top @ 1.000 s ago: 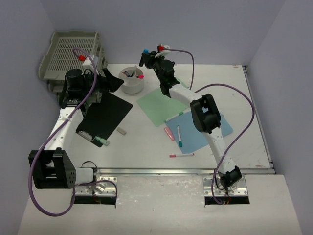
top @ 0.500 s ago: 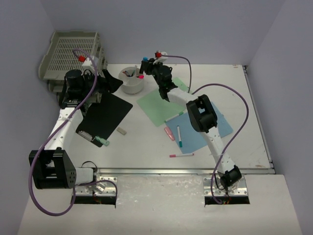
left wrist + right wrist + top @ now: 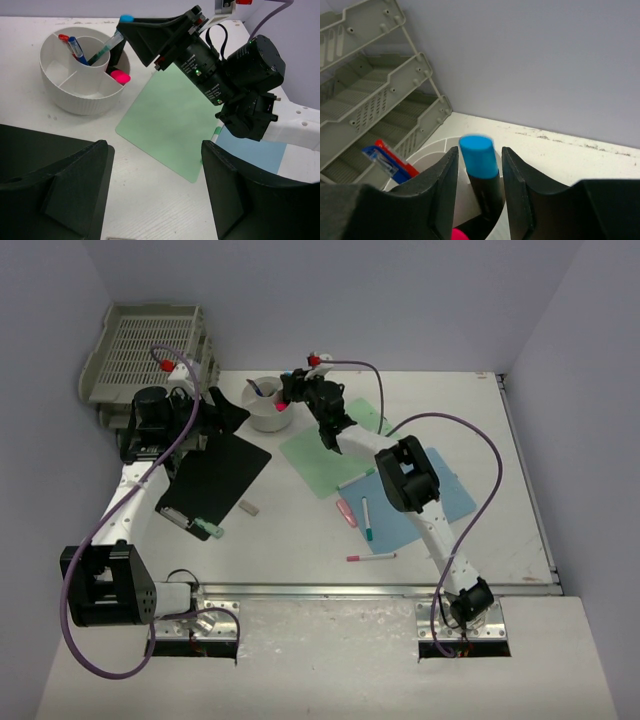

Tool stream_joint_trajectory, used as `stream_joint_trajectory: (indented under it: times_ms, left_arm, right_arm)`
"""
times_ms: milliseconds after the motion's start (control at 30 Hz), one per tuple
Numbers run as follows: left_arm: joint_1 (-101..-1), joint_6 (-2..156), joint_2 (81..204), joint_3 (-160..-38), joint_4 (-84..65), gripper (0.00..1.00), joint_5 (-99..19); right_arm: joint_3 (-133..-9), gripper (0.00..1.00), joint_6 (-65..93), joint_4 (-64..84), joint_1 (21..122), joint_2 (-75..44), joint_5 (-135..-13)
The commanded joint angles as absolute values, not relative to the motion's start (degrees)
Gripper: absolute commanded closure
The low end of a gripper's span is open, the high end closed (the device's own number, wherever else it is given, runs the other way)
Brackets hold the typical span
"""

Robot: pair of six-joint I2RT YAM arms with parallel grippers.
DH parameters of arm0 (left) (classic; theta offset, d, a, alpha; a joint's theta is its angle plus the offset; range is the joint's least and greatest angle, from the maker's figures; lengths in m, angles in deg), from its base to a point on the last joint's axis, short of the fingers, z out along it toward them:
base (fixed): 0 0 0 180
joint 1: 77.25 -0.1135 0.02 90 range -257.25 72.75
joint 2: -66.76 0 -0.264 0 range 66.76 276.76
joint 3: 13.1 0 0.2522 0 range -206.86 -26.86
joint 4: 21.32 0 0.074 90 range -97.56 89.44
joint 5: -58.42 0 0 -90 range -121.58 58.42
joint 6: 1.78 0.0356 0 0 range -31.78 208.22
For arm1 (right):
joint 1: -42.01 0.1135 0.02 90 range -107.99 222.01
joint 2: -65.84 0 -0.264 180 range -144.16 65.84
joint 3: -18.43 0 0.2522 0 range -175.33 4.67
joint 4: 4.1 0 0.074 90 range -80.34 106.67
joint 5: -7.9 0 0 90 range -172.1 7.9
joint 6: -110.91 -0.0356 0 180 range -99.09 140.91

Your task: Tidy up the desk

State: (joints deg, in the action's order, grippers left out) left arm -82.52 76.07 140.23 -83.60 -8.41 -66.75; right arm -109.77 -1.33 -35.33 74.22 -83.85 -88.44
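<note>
Comparing with one second ago, I see my right gripper moved left over the cup. Its fingers are around the marker, but I cannot tell if they pinch it. The left gripper fingers are spread.

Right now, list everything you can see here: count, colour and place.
desk: one, white, under everything.
trays: three stacked, grey, far left corner.
pen holder: one, white, far side beside the trays.
pens in holder: three, red, blue and clear green.
pink-capped marker: one, in holder.
blue-capped marker: one, standing in holder.
clipboard: one, black, left.
green-capped marker: one, at clipboard's near end.
eraser: one, white, beside clipboard.
green sheet: one, centre.
blue sheet: one, right of centre.
loose pens: three, white, on or by blue sheet.
highlighter: one, pink, by blue sheet.
left gripper: black, open, empty, near the trays.
right gripper: black, jaws either side of blue-capped marker.
</note>
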Motion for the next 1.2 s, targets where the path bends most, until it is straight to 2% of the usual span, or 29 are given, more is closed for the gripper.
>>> stream_joint_trajectory:
  times_ms: [0,133,267,467,600,667,933,1033,1167]
  left_arm:
    - [-83.3,77.1,138.1,-83.8,-10.4,0.27,-66.8]
    - [-83.3,77.6,136.9,-83.5,-10.3,0.27,-66.4]
    - [-83.4,78.6,135.2,-82.0,-10.7,0.27,-65.8]
    - [-83.3,80.2,132.3,-79.2,-11.1,0.27,-64.5]
    - [-83.3,82.2,130.8,-77.8,-10.7,0.27,-63.6]
    - [-83.3,84.1,129.5,-76.8,-9.8,0.27,-62.2]
    - [-83.2,91.9,123.3,-72.2,-8.1,0.26,-58.4]
    - [-83.2,92.6,122.1,-70.7,-8.3,0.26,-58.2]
    - [-83.2,92.5,122.0,-70.0,-8.8,0.26,-58.0]
  right_arm:
    - [-107.0,0.58,0.4,-39.6,74.6,-79.2,-86.7]
    - [-101.0,0.57,4.7,-43.2,74.7,-73.9,-84.9]
    - [-87.4,0.55,10.4,-49.8,74.6,-64.5,-83.7]
    - [-68.9,0.53,15.7,-51.6,74.1,-46.8,-83.5]
    - [-61.0,0.55,15.6,-42.6,73.6,-38.4,-84.1]
    - [-57.6,0.57,15.3,-33.5,73.4,-32.9,-86.5]
    - [-50.3,0.61,4.0,12.3,72.7,-19.2,-90.4]
    - [-47.0,0.64,-0.4,22.7,72.7,-17.4,-91.0]
    - [-43.5,0.66,-4.0,28.0,72.7,-16.2,-91.3]
